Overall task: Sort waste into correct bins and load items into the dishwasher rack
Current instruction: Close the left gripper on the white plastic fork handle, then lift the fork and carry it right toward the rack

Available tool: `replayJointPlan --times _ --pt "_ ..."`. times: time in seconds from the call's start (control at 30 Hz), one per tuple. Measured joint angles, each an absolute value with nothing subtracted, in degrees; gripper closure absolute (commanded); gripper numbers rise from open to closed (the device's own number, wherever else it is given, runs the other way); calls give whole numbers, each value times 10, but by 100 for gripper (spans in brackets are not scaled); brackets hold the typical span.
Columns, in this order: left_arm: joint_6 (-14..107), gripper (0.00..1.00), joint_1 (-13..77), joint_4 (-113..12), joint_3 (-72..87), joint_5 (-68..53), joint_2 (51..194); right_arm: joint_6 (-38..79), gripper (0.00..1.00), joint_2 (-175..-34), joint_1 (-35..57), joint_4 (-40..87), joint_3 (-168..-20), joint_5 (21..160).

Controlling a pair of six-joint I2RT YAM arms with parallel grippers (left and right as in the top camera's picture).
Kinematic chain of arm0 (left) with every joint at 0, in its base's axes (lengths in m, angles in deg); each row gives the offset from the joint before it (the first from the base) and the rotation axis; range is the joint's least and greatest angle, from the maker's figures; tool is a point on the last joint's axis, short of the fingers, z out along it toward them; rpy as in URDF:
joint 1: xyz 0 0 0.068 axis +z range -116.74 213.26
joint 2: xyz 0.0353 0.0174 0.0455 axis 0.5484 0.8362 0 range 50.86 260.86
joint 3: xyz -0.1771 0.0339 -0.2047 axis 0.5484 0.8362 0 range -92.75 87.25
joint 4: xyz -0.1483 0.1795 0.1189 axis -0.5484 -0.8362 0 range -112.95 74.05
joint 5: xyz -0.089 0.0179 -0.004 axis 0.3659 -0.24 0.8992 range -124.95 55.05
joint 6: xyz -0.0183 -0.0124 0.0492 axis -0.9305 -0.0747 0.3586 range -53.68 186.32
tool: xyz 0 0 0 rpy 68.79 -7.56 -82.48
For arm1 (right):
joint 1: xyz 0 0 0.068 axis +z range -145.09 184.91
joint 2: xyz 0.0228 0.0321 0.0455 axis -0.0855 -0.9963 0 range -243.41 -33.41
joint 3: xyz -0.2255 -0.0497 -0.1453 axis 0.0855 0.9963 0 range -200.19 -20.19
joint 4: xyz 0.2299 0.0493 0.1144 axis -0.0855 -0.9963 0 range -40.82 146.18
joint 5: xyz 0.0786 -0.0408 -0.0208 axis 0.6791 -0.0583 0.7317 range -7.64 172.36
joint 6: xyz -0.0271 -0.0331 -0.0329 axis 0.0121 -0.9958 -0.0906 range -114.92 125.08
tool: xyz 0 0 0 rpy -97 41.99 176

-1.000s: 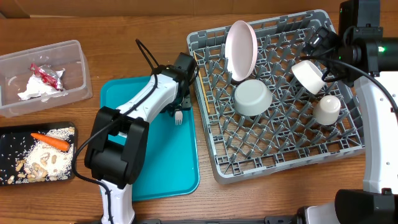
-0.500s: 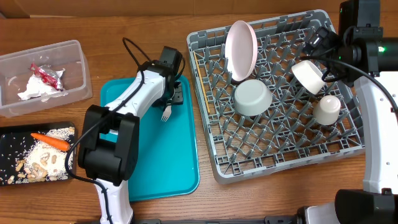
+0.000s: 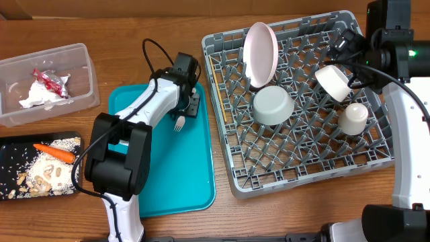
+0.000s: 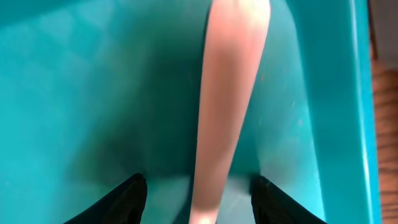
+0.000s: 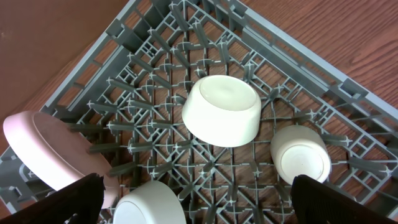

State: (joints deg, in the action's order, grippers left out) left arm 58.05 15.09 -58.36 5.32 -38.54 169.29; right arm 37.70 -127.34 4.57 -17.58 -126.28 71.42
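Observation:
My left gripper [image 3: 190, 102] hangs over the teal tray [image 3: 175, 175], jaws apart. The white fork [image 3: 179, 123] points away from it. In the left wrist view the fork's handle [image 4: 227, 112] runs between the fingers [image 4: 127, 202] with a gap on each side of my gripper [image 4: 199, 186]. My right gripper [image 5: 205, 211] stands open high above the dishwasher rack [image 3: 220, 134], holding nothing. In the rack are a pink plate [image 3: 261, 54] on edge, a grey bowl [image 3: 273, 105], a whitish bowl [image 3: 334, 82] and a white cup [image 3: 353, 117], all upturned.
A clear tub [image 3: 80, 50] at the far left holds a crumpled napkin [image 3: 35, 96] and a red wrapper [image 3: 50, 79]. Below it a black tray [image 3: 13, 151] holds a carrot [image 3: 55, 152] and beige scraps [image 3: 44, 173]. The right arm [image 3: 396, 101] stands beside the rack.
My left gripper has shifted left over the teal tray, and the fork's tines now lie further left too. The right arm and the rack's contents have not moved.

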Motion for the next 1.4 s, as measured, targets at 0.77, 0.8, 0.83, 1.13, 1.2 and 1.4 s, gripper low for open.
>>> replayJointPlan --times 0.77,0.8,0.83,1.13,1.2,1.4 --pt "605 86 149 -550 74 -368 1687 377 0 -1273 46 -176 -1263 714" --pt "605 89 149 -551 74 -369 1687 377 0 -1273 45 -176 -1263 715" --pt "605 93 149 -551 74 -368 1687 377 0 -1273 46 -176 -1263 714" --pt "578 96 149 -621 56 -369 1686 377 0 -1273 46 -176 -1263 714" --pt "567 96 149 -645 42 -369 1691 377 0 -1273 46 -176 -1263 714" --pt "527 96 149 -713 -32 -369 1698 377 0 -1273 46 -176 -1263 714"
